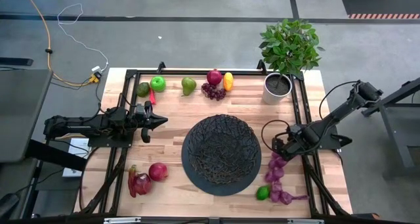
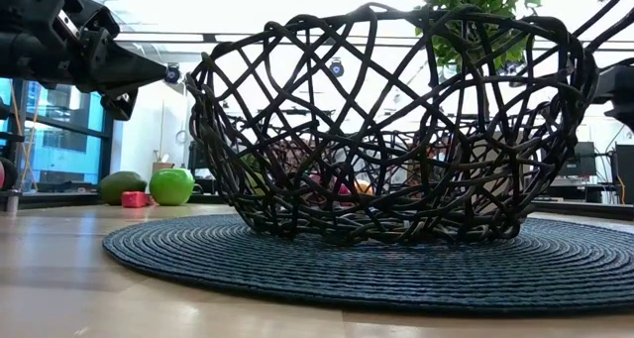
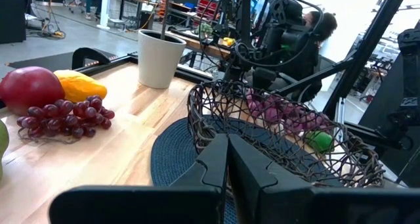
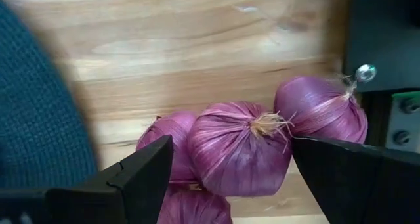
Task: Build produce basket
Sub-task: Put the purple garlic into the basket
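Right gripper (image 4: 226, 178) is spread wide, fingers either side of an onion (image 4: 239, 148) near the back end of a purple string of onions (image 1: 277, 178) near the table's front right edge, just right of the mat (image 1: 197, 175). Not clamped yet. Onions look firm, papery, slippery skin; likely linked, so the string may drag. Grip the bulb's widest part. Basket (image 1: 220, 150) sits mid-table, looks empty. Left gripper (image 1: 160, 121) is closed, empty, waiting left of it.

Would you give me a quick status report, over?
Right gripper open, straddling purple onions beside basket. Left gripper shut, waiting left of basket. Basket empty. Nothing in the way.
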Available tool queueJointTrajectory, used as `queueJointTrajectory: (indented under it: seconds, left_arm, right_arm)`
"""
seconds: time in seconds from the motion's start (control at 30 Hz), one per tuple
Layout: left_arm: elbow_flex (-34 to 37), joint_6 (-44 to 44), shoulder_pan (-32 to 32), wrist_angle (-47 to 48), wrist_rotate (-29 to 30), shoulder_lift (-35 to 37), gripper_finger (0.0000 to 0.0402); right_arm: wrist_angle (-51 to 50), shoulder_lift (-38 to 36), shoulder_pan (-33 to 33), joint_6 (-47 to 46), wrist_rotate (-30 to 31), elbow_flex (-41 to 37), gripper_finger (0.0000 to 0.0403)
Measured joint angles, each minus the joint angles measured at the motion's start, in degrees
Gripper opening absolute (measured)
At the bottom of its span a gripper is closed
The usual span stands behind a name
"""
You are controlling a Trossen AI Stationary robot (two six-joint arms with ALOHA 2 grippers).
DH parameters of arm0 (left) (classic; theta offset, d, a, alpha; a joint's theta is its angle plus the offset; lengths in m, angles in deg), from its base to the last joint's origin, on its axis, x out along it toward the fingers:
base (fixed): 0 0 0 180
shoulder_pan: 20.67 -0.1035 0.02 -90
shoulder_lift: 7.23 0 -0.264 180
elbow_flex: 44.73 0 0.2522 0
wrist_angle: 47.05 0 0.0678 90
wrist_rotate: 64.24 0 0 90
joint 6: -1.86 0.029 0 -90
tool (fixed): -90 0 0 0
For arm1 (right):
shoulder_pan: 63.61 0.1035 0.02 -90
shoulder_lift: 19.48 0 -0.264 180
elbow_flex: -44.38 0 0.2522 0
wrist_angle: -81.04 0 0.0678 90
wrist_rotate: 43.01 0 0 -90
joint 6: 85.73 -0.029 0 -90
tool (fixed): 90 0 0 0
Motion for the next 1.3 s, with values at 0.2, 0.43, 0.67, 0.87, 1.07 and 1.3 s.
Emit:
queueJointTrajectory:
  seconds: [0.2, 0.43, 0.67, 0.87, 1.07, 1.3]
  left_arm:
    - [0.0, 0.0, 0.0, 0.0, 0.0, 0.0, 0.0003]
    - [0.0, 0.0, 0.0, 0.0, 0.0, 0.0, 0.0003]
    - [0.0, 0.0, 0.0, 0.0, 0.0, 0.0, 0.0003]
    - [0.0, 0.0, 0.0, 0.0, 0.0, 0.0, 0.0003]
    - [0.0, 0.0, 0.0, 0.0, 0.0, 0.0, 0.0003]
    - [0.0, 0.0, 0.0, 0.0, 0.0, 0.0, 0.0003]
  right_arm:
    - [-2.1, 0.0, 0.0, -0.4, -0.2, 0.0, 0.0295]
    - [-2.3, 0.4, 0.0, -0.8, -0.5, -0.2, 0.0255]
    - [-2.5, 0.5, 0.0, -1.0, -0.7, -0.2, 0.02]
    - [-2.5, 0.5, 0.0, -1.0, -0.7, -0.2, 0.0195]
    - [-2.6, 0.2, 0.0, -0.7, -0.5, 0.0, 0.0193]
    - [-8.0, -0.9, 0.0, 2.2, 6.3, 5.8, 0.0193]
